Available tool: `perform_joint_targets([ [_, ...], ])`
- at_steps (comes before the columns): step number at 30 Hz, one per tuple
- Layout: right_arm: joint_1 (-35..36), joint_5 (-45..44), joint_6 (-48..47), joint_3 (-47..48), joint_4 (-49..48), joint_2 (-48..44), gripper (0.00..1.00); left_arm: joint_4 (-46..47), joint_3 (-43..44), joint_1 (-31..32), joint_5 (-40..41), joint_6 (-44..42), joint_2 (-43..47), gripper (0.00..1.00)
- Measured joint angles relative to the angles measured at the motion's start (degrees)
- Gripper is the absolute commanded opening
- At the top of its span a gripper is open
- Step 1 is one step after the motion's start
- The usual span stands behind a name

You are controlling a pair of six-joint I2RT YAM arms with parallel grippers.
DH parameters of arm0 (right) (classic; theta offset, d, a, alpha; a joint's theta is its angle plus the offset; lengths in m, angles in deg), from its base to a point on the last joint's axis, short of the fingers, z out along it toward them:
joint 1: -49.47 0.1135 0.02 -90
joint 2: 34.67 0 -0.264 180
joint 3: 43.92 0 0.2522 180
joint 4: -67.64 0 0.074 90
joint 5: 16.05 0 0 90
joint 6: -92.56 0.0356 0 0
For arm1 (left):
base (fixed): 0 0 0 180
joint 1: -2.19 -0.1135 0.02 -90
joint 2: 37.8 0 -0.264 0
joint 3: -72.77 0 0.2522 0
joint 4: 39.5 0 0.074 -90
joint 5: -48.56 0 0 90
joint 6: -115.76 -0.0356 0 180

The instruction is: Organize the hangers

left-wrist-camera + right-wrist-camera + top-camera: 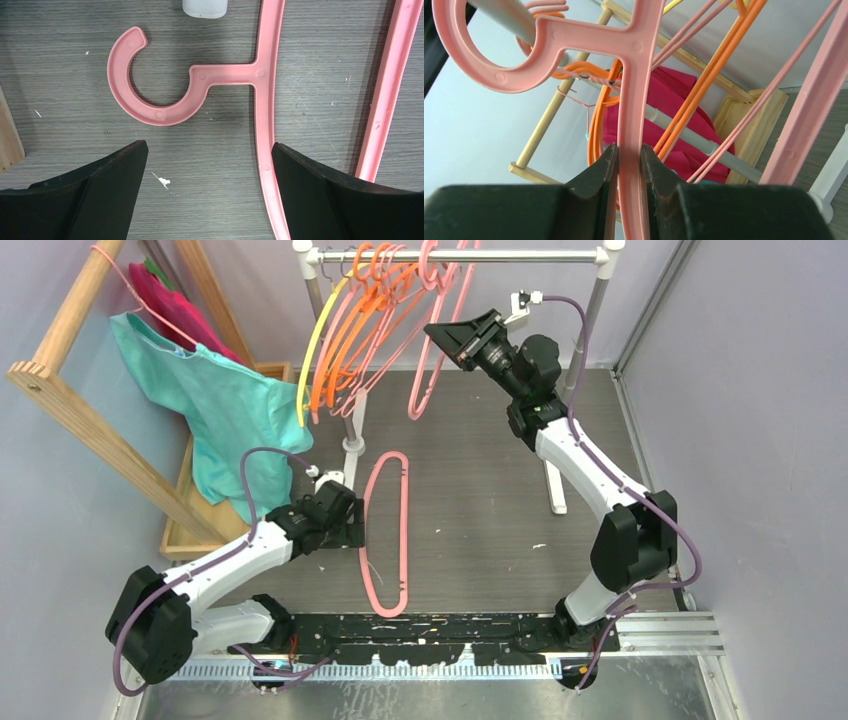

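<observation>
Right end effector (629,155) is pinching the held pink hanger (631,100) on its shoulder bar, just to one side of the neck. In the right wrist view the hook looks wrapped around the rail (504,12), next to the orange hangers (345,350) and the yellow hanger (312,350).

Likely step: seat the hook and let go. Advice:
- Lower until the hook carries the weight on the rail, then open. Opening early risks a drop.
- Retreat straight back along the jaw axis. The neighbouring strands are close and could snag.
- Park it beside the pink group, not across the orange ones.

Left end effector (209,150) is spread wide and holds nothing. It hovers low over the loose pink hanger (265,100), which lies flat on the surface (480,490) with one strand just inside the right-hand finger.

For that pick, centre on the neck near the hook. The plastic is thin and flat, so the fingertips need to go right down to the surface.
</observation>
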Motion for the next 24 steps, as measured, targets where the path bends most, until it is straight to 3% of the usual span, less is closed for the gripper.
perform_joint_targets([
  [11,-0.26,0.04,2.19,3.48,-0.07,4.26,0.02,0.02,0.37,0.0,0.02,-0.83,-1.95,0.98],
  [19,-0.26,0.68,2.73,4.35,-0.39,5.55,0.2,-0.02,1.18,0.0,0.0,-0.92,-2.91,0.98],
  [24,-0.28,0.63,2.38,1.42,-2.03,3.65,0.45,-0.11,1.75,0.0,-0.02,-0.96,-3.06,0.98],
])
